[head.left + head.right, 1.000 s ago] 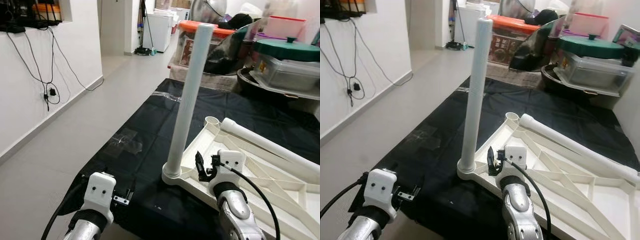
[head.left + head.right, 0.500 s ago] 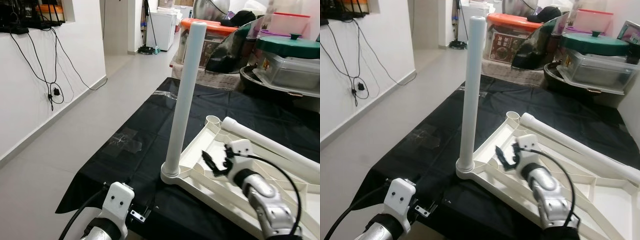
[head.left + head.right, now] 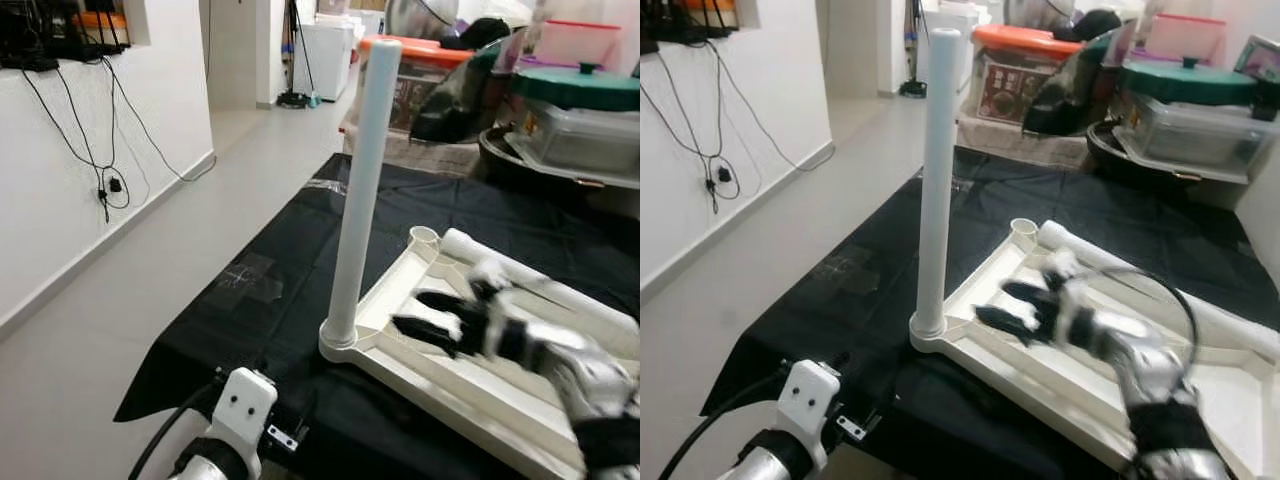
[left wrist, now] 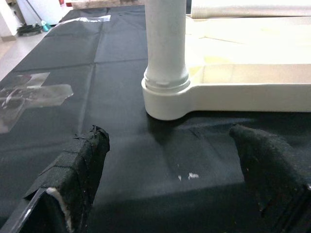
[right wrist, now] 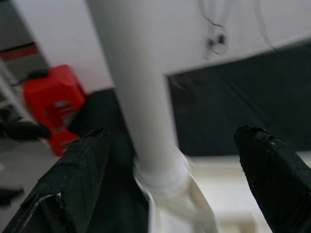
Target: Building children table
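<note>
Reaching across an upturned white plastic tabletop (image 3: 470,380), the right gripper (image 3: 425,315) is blurred by motion, its two black fingers spread wide and aimed at the upright white leg (image 3: 360,190) just beyond its tips. That leg stands in a corner socket (image 3: 340,345) of the tabletop; in the right wrist view the leg sits between the parted fingers, untouched. A second white leg (image 3: 530,285) lies flat on the tabletop's far side, behind the right gripper's wrist. Everything rests on a black cloth (image 3: 270,290) spread over a raised table, with a patch of clear tape (image 3: 245,280) stuck to the cloth off to the left gripper's far side. The left gripper (image 4: 170,179) hovers low over the cloth with fingers wide apart, the socket directly ahead of it. Behind the work area, storage tubs (image 3: 575,120) and boxes crowd the room, and black cables (image 3: 100,150) hang down a white wall.
</note>
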